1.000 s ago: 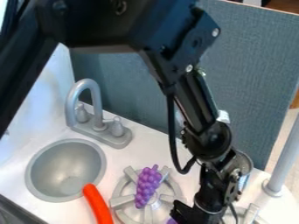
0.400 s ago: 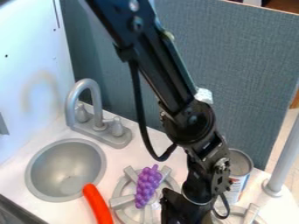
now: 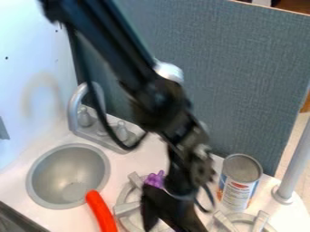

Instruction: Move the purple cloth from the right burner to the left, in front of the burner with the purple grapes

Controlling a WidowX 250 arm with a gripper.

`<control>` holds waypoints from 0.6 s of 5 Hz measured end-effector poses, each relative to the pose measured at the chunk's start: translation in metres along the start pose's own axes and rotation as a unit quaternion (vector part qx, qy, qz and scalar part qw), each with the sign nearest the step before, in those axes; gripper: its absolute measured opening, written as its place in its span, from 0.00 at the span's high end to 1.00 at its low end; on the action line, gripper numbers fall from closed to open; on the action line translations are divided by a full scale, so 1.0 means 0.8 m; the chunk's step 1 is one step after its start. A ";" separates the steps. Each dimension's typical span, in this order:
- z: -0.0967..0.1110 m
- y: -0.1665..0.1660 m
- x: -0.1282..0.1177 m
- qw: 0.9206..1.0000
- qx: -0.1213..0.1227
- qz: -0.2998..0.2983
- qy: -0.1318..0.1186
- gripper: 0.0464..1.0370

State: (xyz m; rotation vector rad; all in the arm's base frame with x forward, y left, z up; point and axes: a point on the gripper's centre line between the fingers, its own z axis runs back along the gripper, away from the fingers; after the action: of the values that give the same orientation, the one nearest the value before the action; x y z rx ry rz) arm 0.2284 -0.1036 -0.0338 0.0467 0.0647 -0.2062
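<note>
The gripper [image 3: 167, 209] hangs low at the bottom centre, over the left stove burner [image 3: 126, 208]. Purple toy grapes [image 3: 155, 179] lie on that burner; their top end shows just behind the gripper, and the rest is hidden by it. From the camera's side the gripper overlaps the grapes, and I cannot tell whether they touch. To the left, an orange-red curved toy [image 3: 102, 212] leans over the front rim of the round sink [image 3: 37, 174].
A tin can [image 3: 239, 186] stands right of the arm, behind a second burner [image 3: 259, 222]. The grey faucet [image 3: 82, 97] rises behind the sink. A grey post [image 3: 293, 165] stands far right, and a blue-grey panel [image 3: 242, 86] closes the back.
The arm and gripper have moved left, from right of the grapes to over them. The grapes are now mostly covered, while the can has come fully into sight.
</note>
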 end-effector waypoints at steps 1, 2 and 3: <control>0.013 0.039 -0.025 0.997 -0.010 0.072 -0.010 0.03; 0.018 0.060 -0.035 0.994 -0.014 0.110 -0.019 0.03; 0.014 0.100 -0.034 0.986 -0.023 0.161 -0.034 0.03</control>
State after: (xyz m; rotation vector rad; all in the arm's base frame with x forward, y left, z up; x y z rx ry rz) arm 0.2188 -0.0204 -0.0179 0.0039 -0.0068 0.1180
